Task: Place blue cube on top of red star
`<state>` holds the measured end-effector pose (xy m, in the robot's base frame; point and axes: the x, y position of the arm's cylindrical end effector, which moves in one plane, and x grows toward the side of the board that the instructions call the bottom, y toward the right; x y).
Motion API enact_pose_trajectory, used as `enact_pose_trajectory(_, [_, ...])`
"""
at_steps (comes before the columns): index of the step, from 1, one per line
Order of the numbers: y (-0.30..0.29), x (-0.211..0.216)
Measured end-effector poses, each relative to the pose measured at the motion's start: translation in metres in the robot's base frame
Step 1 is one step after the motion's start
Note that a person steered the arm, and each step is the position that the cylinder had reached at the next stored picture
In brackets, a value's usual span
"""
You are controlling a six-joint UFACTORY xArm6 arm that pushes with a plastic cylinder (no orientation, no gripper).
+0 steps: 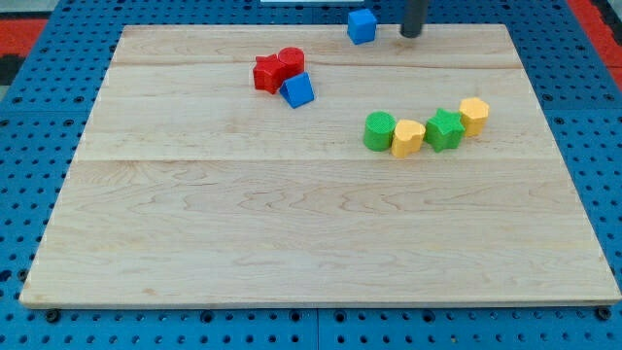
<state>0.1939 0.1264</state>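
Nearest, the green-yellow row of 4 sits below my tip. Further back, the red star lies well left. Farthest, the blue cube is just left of my tip, not touching. It looks light, hard and slidey, so push a flat face. No jaws here, just a rod.

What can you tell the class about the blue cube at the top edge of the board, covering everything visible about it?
The blue cube is a small, solid-looking block with a matte, plastic-like finish and a lighter top face. It sits flat at the view's top edge of the wooden board, turned slightly so one corner faces the view's bottom. Nothing touches it: my tip stands just to its right with a gap between, and the red star lies apart, lower left.
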Motion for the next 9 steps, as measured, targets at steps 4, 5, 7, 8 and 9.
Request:
enact_pose_trajectory(4, [-0.182, 0.080])
enact_pose_trajectory(5, [-0.224, 0.031])
enact_pose_trajectory(7, [-0.221, -0.001])
enact_pose_trajectory(8, [-0.183, -0.002])
enact_pose_trajectory(9, [-0.120, 0.035])
